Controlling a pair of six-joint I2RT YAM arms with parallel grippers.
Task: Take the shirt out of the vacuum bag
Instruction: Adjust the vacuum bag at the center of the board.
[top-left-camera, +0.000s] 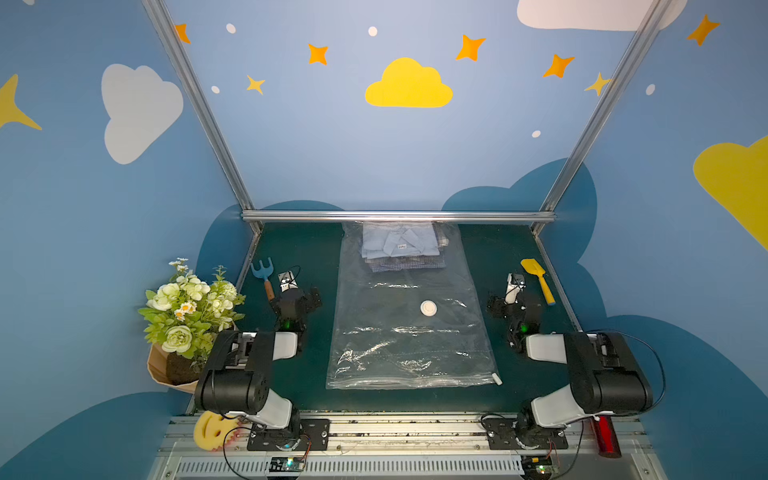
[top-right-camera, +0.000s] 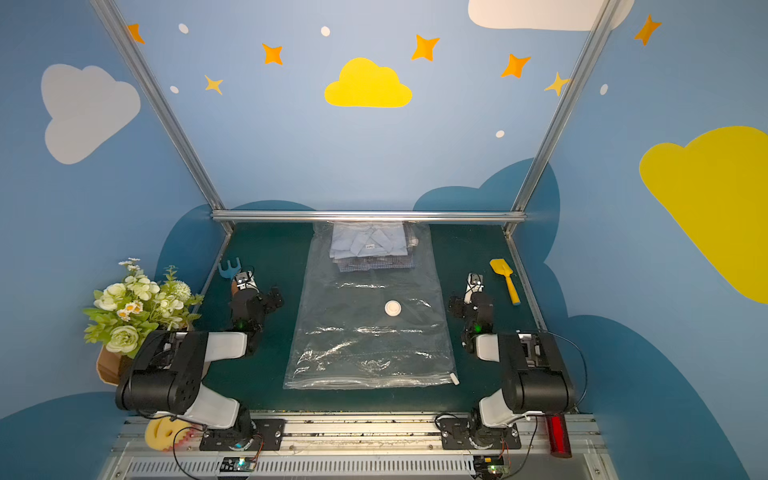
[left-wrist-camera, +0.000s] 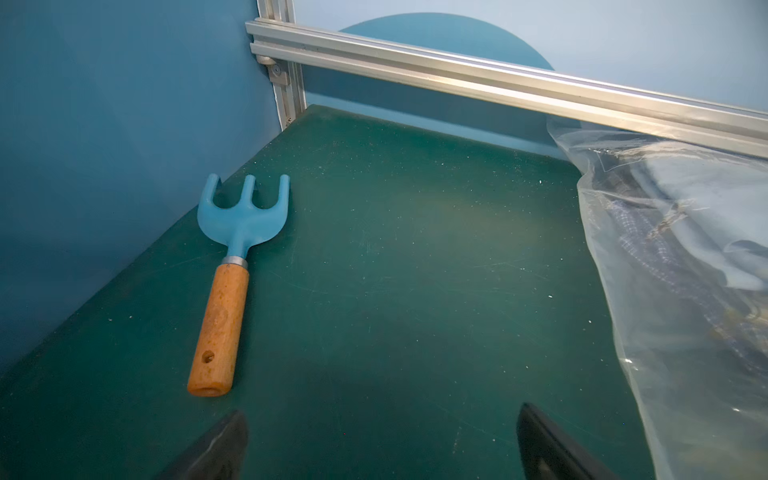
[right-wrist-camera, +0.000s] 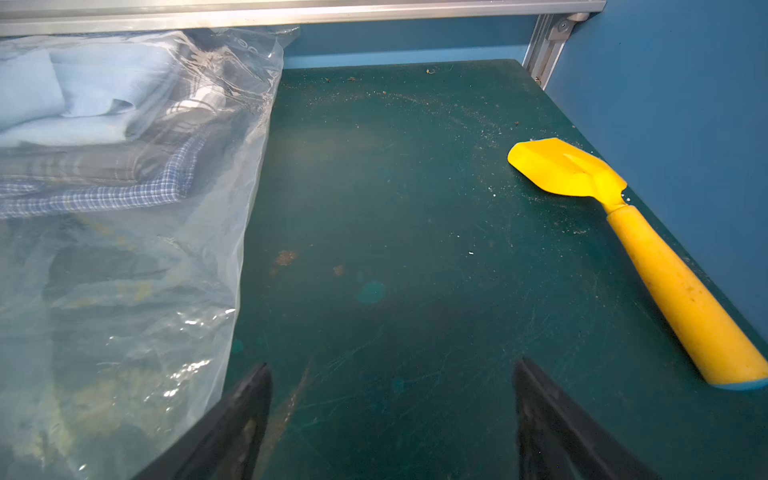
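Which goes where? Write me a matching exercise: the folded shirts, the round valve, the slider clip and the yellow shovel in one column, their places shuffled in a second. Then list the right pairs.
Things
1. folded shirts
2. round white valve
3. white slider clip
4. yellow shovel

Places
A. near corner of the vacuum bag, at its zip edge, on the robot's right
B. inside the bag at its far end, by the metal rail
C. on the table outside the bag, beside the right gripper
D. middle of the bag

Pairs: 1-B, 2-D, 3-A, 4-C
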